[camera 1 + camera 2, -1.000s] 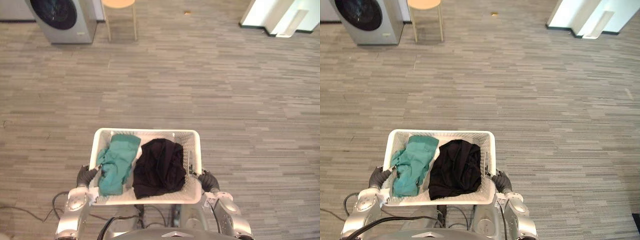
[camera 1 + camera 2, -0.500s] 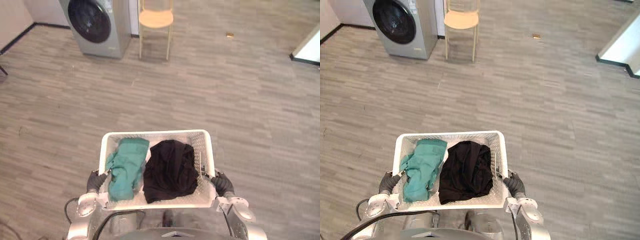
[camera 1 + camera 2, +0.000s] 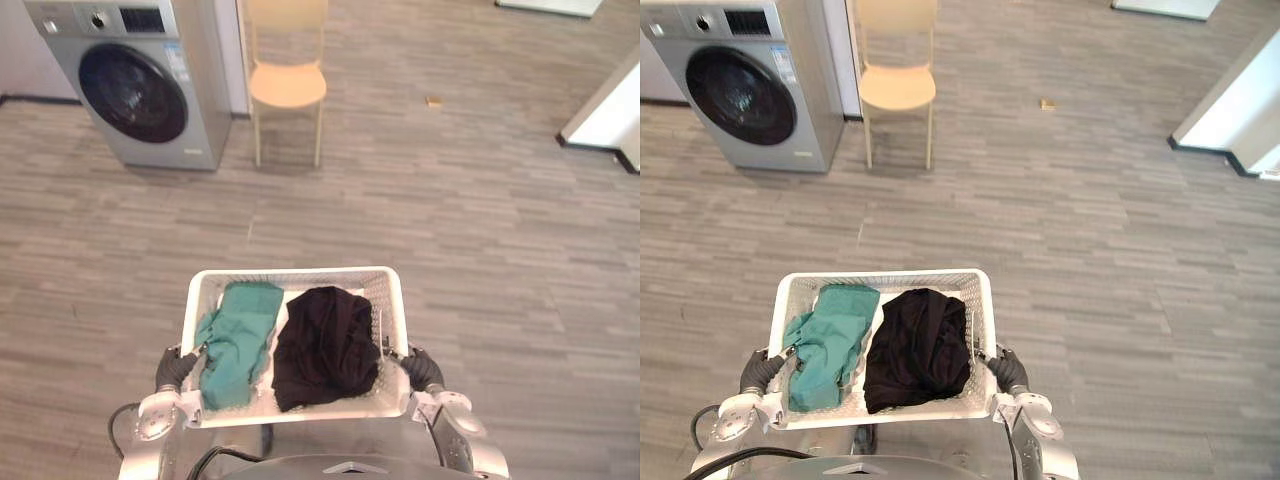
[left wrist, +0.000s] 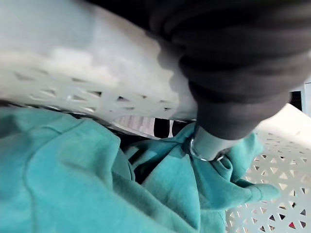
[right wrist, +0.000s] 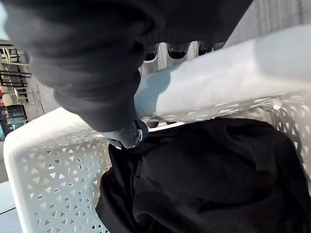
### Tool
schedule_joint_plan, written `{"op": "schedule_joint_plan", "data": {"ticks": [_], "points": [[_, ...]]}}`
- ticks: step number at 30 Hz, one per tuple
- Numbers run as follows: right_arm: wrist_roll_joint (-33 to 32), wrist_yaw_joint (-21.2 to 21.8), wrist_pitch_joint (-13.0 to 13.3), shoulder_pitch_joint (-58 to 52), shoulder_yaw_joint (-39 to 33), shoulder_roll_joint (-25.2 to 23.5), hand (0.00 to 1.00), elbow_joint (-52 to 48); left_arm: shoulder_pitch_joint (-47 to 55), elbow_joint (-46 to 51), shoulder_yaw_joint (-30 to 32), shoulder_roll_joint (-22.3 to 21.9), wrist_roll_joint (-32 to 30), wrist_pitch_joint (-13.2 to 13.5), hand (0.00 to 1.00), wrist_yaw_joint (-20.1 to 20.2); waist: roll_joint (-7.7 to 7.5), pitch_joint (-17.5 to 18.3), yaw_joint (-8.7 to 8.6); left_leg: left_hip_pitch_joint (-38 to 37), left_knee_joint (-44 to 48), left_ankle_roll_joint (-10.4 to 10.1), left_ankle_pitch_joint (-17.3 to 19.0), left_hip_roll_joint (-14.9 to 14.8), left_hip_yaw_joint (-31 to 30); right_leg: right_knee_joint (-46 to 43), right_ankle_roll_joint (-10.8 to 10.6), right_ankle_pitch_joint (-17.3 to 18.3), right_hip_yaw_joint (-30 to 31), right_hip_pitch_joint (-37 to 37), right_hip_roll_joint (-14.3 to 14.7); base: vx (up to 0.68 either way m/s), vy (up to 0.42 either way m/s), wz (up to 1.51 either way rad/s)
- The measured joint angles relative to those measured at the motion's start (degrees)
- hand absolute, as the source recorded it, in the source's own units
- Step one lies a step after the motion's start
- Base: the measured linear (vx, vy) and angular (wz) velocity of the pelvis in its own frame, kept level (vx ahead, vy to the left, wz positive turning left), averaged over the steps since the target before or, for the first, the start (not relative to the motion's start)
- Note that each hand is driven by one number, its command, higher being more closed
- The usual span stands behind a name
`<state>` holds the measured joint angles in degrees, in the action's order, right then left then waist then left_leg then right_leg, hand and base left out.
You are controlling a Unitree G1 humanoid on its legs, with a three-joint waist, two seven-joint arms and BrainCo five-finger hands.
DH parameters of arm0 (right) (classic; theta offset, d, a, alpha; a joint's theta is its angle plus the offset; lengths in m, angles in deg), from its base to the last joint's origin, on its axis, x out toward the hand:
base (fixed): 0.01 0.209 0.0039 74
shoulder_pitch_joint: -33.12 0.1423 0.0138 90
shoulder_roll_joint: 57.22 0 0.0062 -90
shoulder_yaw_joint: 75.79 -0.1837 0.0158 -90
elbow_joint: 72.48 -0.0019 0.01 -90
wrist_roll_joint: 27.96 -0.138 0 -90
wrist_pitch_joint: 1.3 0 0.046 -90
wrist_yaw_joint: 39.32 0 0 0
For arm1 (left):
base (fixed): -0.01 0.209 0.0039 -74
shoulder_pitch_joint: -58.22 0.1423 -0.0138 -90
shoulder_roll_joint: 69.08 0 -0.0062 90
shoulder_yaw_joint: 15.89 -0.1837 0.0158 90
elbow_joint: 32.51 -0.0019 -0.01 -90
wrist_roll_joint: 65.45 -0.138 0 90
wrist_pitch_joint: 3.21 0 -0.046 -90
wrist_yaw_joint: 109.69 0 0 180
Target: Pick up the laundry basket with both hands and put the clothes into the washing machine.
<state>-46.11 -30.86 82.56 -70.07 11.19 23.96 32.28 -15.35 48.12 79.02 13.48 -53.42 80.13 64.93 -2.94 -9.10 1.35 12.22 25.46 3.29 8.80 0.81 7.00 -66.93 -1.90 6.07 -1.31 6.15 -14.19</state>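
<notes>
Basket: a white plastic laundry basket (image 3: 295, 274), rectangular with lattice-pierced walls, is held clear of the wood-grain floor (image 3: 480, 230).
Contents: 2 crumpled garments are carried in it, a teal cloth (image 3: 238, 340) on the left a small gap away from a black cloth (image 3: 325, 345) on the right.
Left hand (image 3: 172, 368): its fingers are clenched round the basket's left rim.
Right hand (image 3: 424, 370): its fingers are clenched round the right rim.
Surroundings: a grey washing machine (image 3: 140, 85) with a round dark door is seen well apart, a pale chair (image 3: 287, 85) just beside it.

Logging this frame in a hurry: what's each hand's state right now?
Left hand: shut on the laundry basket, gripping its left rim.
Right hand: shut on the laundry basket, gripping its right rim.
</notes>
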Motion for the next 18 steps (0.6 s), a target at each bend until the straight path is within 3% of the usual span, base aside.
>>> {"op": "schedule_joint_plan", "data": {"ticks": [3,4,6,7,8,9,10,11,12,13,14,15,16,18], "points": [[0.01,0.51,0.26,-0.25,0.15,-0.33,1.00,-0.66,0.15,1.56,-0.02,0.65,-0.01,0.01,1.00,0.00,2.28,-0.65,-0.35,-8.99,-6.11,0.43,1.98,-0.17,-1.61,5.06,1.17,6.54,-5.72,7.54,3.57,0.51,0.138,0.20],[0.00,0.72,0.28,-0.22,-0.03,-0.98,1.00,-1.52,-0.20,2.33,-0.04,1.22,-0.01,0.09,1.00,0.02,2.94,-1.13,-1.10,-11.43,-7.26,0.36,3.19,-0.06,-2.80,13.02,0.66,7.61,-8.48,11.31,4.63,0.45,0.013,0.50],[-0.01,0.65,0.13,-1.48,-0.31,-1.70,1.00,-3.62,-0.68,2.33,-0.35,1.83,-0.01,0.08,1.00,0.16,2.91,-1.13,-1.48,-14.58,-8.66,-0.31,5.25,-0.05,-3.76,34.53,-0.35,4.65,-11.49,13.22,5.58,0.46,-0.052,0.49],[-0.01,0.12,0.10,-2.55,-0.51,-2.10,1.00,-4.87,-0.83,2.36,-0.59,2.11,-0.01,0.09,1.00,0.30,1.75,-0.58,-1.17,-16.74,-8.82,-1.10,7.47,0.52,-4.40,49.25,-1.08,-0.30,-10.74,13.55,5.68,0.50,-0.091,0.37],[-0.01,0.09,-0.02,-2.74,-0.50,-2.04,1.00,-4.91,-0.81,2.37,-0.43,2.12,-0.03,0.01,1.00,0.54,0.92,-0.17,-1.18,-18.48,-8.58,-2.07,9.86,0.90,-5.12,54.62,-1.12,-2.78,-9.40,14.08,5.41,0.74,-0.217,0.64],[-0.01,-0.06,-0.43,-3.41,-0.48,-1.64,1.00,-5.15,-0.48,2.36,-0.56,1.55,-1.04,-0.20,1.00,0.68,0.86,0.13,-2.17,-22.78,-8.76,-2.18,13.32,-0.28,-7.37,51.05,0.07,-3.89,-8.89,14.34,4.91,0.70,-0.242,0.69],[0.00,-0.15,-0.43,-4.24,-0.48,-1.35,1.00,-5.66,0.02,2.37,-0.61,1.01,-1.28,-0.21,1.00,0.69,1.49,0.88,-2.69,-24.75,-9.37,-2.46,14.56,-1.68,-8.20,47.06,0.90,-3.57,-9.41,14.40,5.19,0.93,-0.336,0.91],[0.00,-0.24,-0.36,-5.81,-0.34,-0.94,1.00,-7.35,1.85,3.53,-0.56,-0.03,-1.37,-0.20,1.00,0.76,1.81,2.67,-3.28,-26.56,-5.49,-3.44,15.94,-3.50,-9.26,42.14,1.21,-3.59,-11.31,13.52,6.48,0.67,-0.242,0.70],[-0.01,-0.30,-0.26,-5.91,-0.44,-0.64,1.00,-7.77,2.31,4.48,-0.58,-0.67,-1.41,-0.11,1.00,0.76,2.38,2.63,-3.87,-23.08,3.18,-3.15,16.42,-4.86,-9.19,39.33,1.27,-3.56,-11.75,13.60,6.92,0.78,-0.310,0.63],[-0.01,-0.43,-0.36,-6.05,-0.78,1.05,1.00,-8.94,2.70,4.77,-0.58,-3.03,-1.65,-0.02,1.00,0.72,5.49,2.68,-3.94,-14.75,21.77,-4.96,11.07,-8.58,-9.95,37.10,2.50,0.85,-13.73,12.06,9.17,0.73,-0.284,0.12],[-0.09,-0.43,-0.60,-5.94,-0.62,3.36,1.00,-10.66,3.21,4.78,-0.49,-4.69,-1.62,-0.06,1.00,0.66,8.23,2.13,-2.62,-7.85,35.76,-4.81,-3.62,-11.94,-9.68,37.51,3.92,3.40,-14.04,8.98,12.09,0.72,-0.261,-0.20],[-0.23,-0.48,-0.63,-6.02,-0.52,3.88,1.00,-11.20,3.49,4.78,-0.44,-5.31,-1.60,-0.05,1.00,0.66,9.02,1.84,-1.63,-5.59,40.64,-5.24,-8.22,-13.12,-9.53,37.80,4.08,4.36,-13.92,7.18,13.13,0.77,-0.173,-0.40],[-0.49,-0.88,-0.58,-5.86,-0.57,3.90,1.00,-11.22,3.50,4.76,-0.54,-5.66,-1.60,-0.06,1.00,0.66,9.30,1.14,-1.00,-2.60,46.55,-5.42,-8.11,-13.60,-9.44,38.15,4.00,5.88,-13.61,3.81,13.96,0.77,-0.136,-0.18],[-0.65,-1.52,-0.59,-5.80,-0.40,3.74,1.00,-11.06,3.99,4.67,-0.48,-5.31,-1.61,-0.05,1.00,0.72,7.83,0.00,-0.63,3.44,49.82,-4.43,-2.57,-13.15,-6.05,42.54,3.86,8.84,-12.43,-4.95,14.34,0.76,-0.139,-0.08]]}}
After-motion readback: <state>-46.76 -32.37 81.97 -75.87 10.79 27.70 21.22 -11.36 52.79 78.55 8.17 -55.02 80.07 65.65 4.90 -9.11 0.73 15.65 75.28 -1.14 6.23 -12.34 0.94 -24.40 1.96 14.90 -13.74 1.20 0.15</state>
